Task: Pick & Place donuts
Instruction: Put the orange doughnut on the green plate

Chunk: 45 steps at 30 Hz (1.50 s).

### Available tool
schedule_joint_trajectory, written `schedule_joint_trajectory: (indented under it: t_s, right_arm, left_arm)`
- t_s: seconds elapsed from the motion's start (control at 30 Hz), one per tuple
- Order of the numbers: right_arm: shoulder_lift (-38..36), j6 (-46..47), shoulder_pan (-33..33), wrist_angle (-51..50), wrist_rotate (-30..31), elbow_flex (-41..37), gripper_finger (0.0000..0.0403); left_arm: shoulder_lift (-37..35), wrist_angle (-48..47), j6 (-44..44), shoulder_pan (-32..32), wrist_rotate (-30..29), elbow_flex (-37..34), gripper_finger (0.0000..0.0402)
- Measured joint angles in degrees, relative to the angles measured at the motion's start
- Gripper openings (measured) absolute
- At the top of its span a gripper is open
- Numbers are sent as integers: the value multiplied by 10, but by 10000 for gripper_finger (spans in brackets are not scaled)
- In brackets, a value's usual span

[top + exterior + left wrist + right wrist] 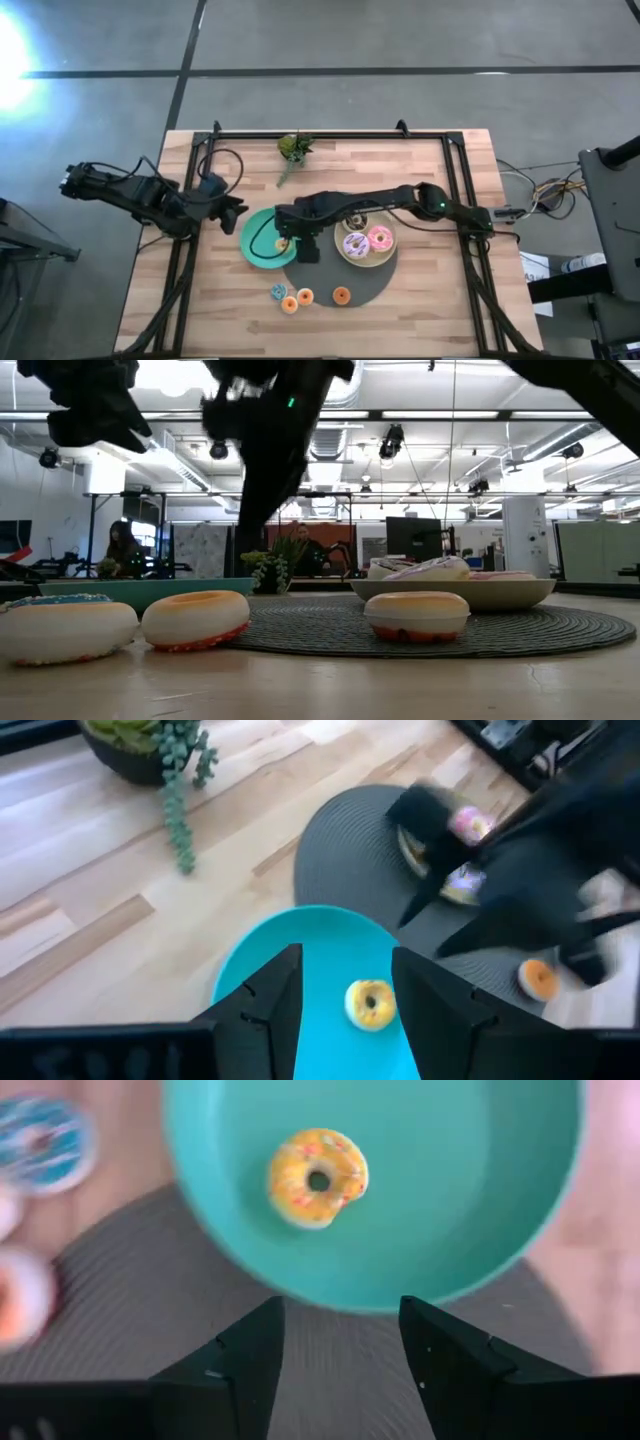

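Landmark: the dark round mat (345, 285) on the bench (430, 310).

At the mat's near edge lie small donuts: a blue one (278, 291), two orange-iced ones (290, 304) (305, 296), and another orange one (341, 295) on the mat itself.

On the mat's far part stands a pale plate (362, 260) holding the lilac donut (355, 243) and pink donut (380, 238).

Overlapping the mat's left edge is the teal plate (480, 1200); a yellow donut (317, 1178) lies in it, free.

The right claw (340, 1350) hangs above that plate's mat-side rim, fingers apart, empty.

The left claw (345, 990), left of the teal plate, is parted and empty.

A small plant (294, 148) stands beyond the mat.
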Motion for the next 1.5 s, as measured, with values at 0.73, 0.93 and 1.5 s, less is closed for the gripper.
schedule_joint_trajectory:
  t_s: [0.73,0.93,1.5]
  right_arm:
    - [-278,50,175,87,-4,-373,183]
    - [-241,22,247,125,-5,-380,180]
    - [-204,42,263,249,75,-434,178]
  left_arm:
    - [4,16,14,0,-8,-36,129]
    - [12,16,13,0,-10,-37,129]
    - [44,17,-6,0,-3,-37,129]
